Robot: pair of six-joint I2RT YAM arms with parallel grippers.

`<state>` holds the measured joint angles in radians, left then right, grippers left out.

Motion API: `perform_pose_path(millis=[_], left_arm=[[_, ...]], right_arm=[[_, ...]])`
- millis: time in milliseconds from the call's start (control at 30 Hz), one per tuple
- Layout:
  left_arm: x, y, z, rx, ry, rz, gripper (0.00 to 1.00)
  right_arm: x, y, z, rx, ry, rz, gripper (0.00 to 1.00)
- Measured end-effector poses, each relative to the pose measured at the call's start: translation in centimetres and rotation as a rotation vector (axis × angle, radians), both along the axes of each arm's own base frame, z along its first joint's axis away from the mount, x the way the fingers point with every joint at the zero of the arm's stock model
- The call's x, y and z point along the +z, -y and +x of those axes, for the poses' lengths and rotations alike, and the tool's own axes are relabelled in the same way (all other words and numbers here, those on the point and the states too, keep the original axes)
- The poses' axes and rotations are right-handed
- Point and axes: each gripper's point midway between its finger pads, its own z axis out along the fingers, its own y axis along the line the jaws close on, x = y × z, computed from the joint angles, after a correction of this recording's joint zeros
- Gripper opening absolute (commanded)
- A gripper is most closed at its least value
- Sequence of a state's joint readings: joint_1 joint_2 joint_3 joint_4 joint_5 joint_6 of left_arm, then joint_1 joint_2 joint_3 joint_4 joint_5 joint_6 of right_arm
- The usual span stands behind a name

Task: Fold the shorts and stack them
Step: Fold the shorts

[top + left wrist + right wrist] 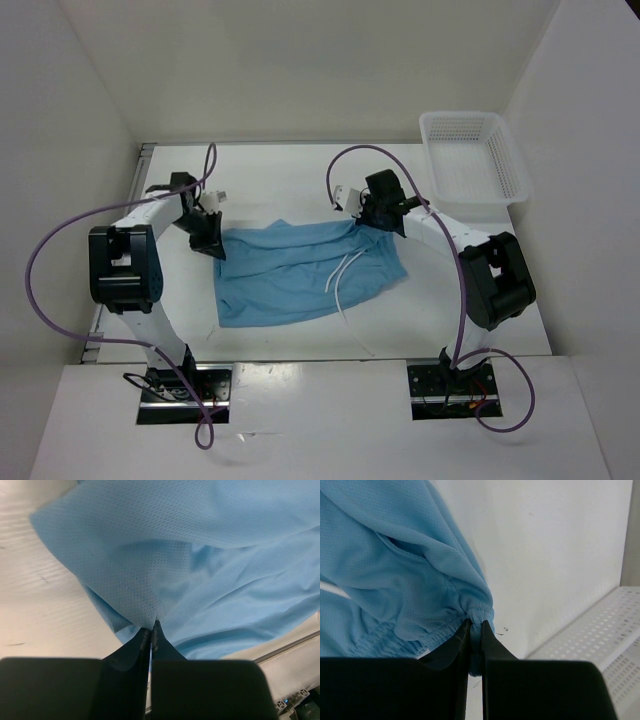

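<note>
plainly the shorts [300,275] are thin, light blue mesh cloth, limp and almost weightless by the look of them, so i judge they will sag, crease and slide wherever they are not held. they lie spread across the middle of the desk [280,180], waistband [465,612] end toward 3 o'clock and leg end toward 9 o'clock, with the white drawstring [338,285] trailing loose over the cloth toward its 5 o'clock edge. the stoutest hold should be the gathered elastic, which bunches and ought to slip less readily than a plain hem. corners are the places to take, since a pinch mid-panel would only drag up a tent of fabric. both far corners are taken: the left jaws are pressed fully together on a fold of cloth at the shorts' 10 o'clock corner, and the right jaws are closed to a narrow slit on the puckered waistband at the 1 o'clock corner, fabric wadded between the tips. the drawstring could snag or get folded in crooked. beyond, at the desk's 1 o'clock corner and well apart from the cloth, sits a white mesh basket [475,195].
</note>
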<state>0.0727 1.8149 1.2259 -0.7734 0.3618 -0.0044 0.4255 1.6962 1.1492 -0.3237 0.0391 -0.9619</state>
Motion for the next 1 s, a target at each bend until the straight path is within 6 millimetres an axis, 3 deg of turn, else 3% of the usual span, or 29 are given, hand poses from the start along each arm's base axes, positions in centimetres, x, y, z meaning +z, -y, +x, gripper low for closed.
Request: perform_pose_path(millis=[200, 367, 467, 533, 600, 800, 1000], left_arm=[[5.0, -1.9, 3.3, 0.048, 0.102, 0.011, 0.0], [11.3, -3.9, 5.9, 0.092, 0.261, 0.033, 0.0], [13.4, -4.3, 6.7, 0.097, 0.324, 0.046, 0.0], [13.6, -4.3, 6.7, 0.097, 0.33, 0.047, 0.01], [12.5, -4.1, 6.3, 0.094, 0.305, 0.042, 0.03], [7.8, -2.9, 3.1, 0.077, 0.148, 0.021, 0.04], [7.7, -2.7, 3.8, 0.067, 0.17, 0.018, 0.07]], right_arm=[[2.1, 0.1, 1.8, -0.044, 0.074, 0.02, 0.0], [7.4, 0.0, 5.1, -0.09, 0.209, 0.083, 0.0], [9.9, -0.3, 6.4, -0.104, 0.274, 0.117, 0.0], [10.5, -0.5, 6.7, -0.105, 0.29, 0.128, 0.0], [10.2, -0.5, 6.6, -0.104, 0.283, 0.129, 0.0], [6.4, -0.1, 4.7, -0.09, 0.188, 0.101, 0.0], [5.2, 0.1, 3.8, -0.084, 0.149, 0.093, 0.0]])
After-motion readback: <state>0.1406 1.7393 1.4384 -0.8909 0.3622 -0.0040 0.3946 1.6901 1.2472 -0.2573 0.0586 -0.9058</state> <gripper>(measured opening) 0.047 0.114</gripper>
